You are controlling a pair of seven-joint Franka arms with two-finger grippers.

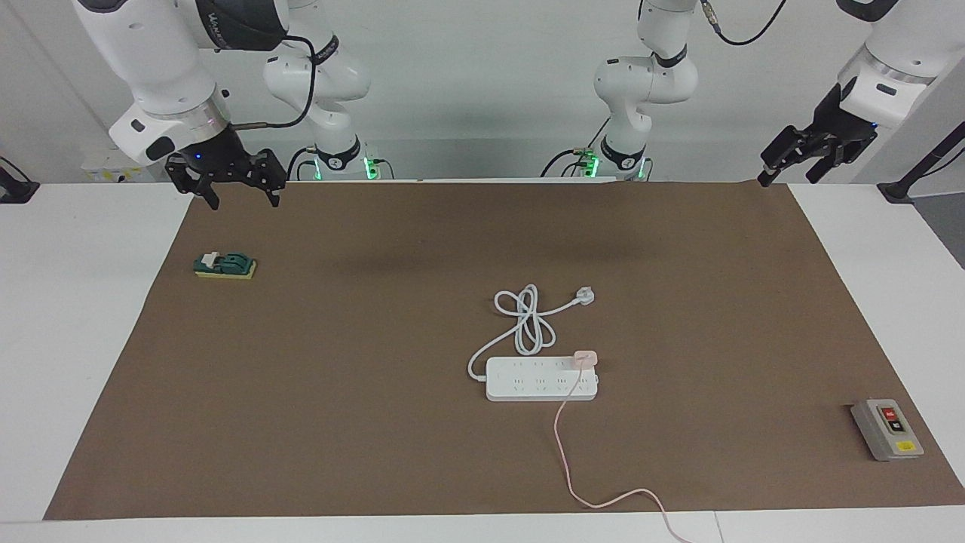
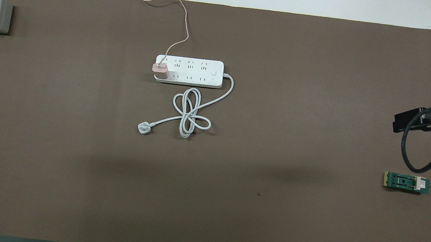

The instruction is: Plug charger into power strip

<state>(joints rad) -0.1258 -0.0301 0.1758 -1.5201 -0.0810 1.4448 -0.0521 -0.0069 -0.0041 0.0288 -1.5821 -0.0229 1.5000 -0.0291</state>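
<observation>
Brown mat [image 1: 339,422] bears charger [image 1: 586,357] on power strip [image 1: 541,379]; facing view alone shows both tools apart.

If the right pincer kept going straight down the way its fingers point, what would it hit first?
Most likely the bare brown mat. The right pincer hangs open over the mat's right side, about midway front to back, fingers pointing down. The green block lies nearer the robots, apparently off that line, though depth is hard to judge.

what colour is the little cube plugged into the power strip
Pale pink; the charger sits at one end of the white power strip, clearest in the overhead view.
</observation>
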